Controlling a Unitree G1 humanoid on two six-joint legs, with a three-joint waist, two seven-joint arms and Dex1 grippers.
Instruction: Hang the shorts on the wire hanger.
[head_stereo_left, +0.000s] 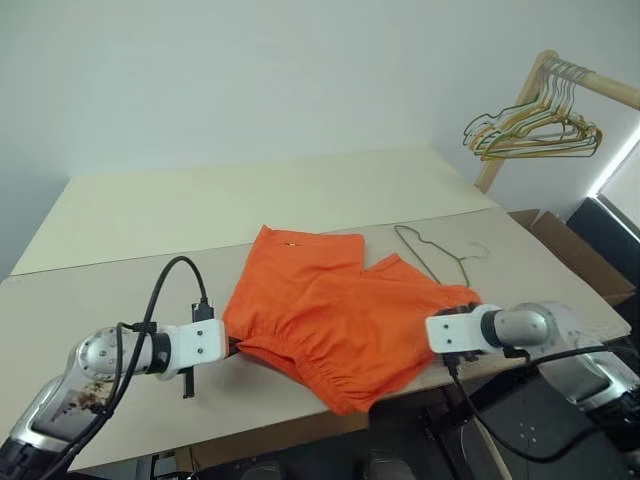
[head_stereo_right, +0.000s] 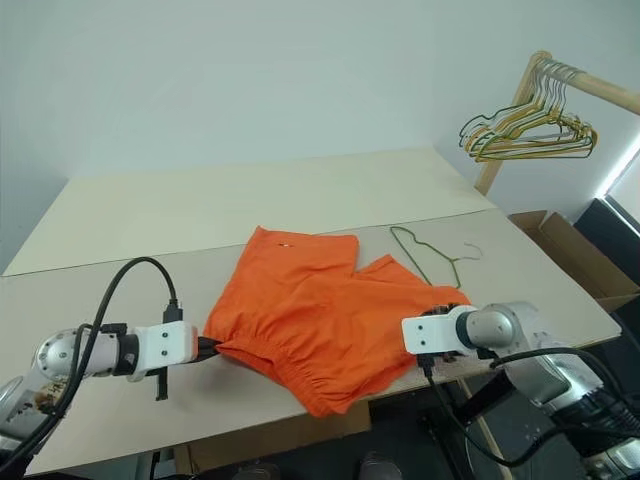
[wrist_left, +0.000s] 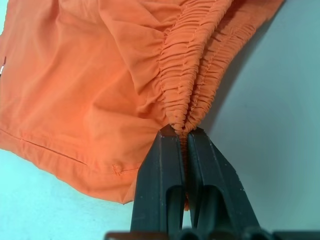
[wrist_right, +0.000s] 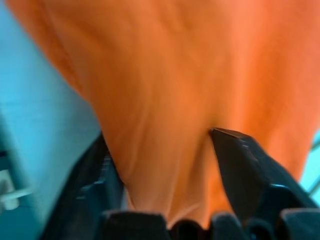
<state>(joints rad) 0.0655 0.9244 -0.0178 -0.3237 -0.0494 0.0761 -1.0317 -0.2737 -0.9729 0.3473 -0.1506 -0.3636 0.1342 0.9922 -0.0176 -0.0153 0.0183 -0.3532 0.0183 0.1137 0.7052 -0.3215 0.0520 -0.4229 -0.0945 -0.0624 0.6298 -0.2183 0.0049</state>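
Note:
The bright orange shorts (head_stereo_left: 330, 315) lie spread on the table, their gathered waistband toward the near edge. My left gripper (head_stereo_left: 232, 347) is shut on the left end of that waistband, and the left wrist view has the elastic pinched between the black fingers (wrist_left: 165, 165). My right gripper (head_stereo_left: 455, 311) sits at the right edge of the shorts. Its fingers (wrist_right: 245, 170) stand apart in the right wrist view, with orange fabric between them. The thin wire hanger (head_stereo_left: 416, 254) lies flat on the table just beyond the shorts, partly tucked under their right side.
A wooden rail (head_stereo_left: 600, 85) at the back right carries a bunch of gold and dark hangers (head_stereo_left: 535, 132). An open cardboard box (head_stereo_left: 575, 255) stands beside the table's right edge. A cream sheet (head_stereo_left: 250, 200) covers the far half of the table.

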